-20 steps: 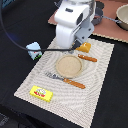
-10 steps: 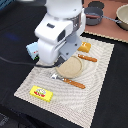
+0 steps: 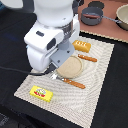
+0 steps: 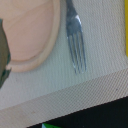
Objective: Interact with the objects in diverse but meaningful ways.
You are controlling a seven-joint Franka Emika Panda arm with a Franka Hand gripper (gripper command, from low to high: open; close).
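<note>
Exterior view: white robot arm hides its gripper above the round tan plate; finger state unclear; yellow flat packet lies near.

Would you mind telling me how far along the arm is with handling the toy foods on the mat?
Nothing looks handled yet: the yellow packet and bread loaf lie untouched. The arm hangs over the plate and fork, gripper hidden. All handling remains.

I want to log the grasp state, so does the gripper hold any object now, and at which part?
It cannot be told. The arm hides the gripper in the exterior view, and the wrist view shows the fork, the plate and only part of a finger.
</note>
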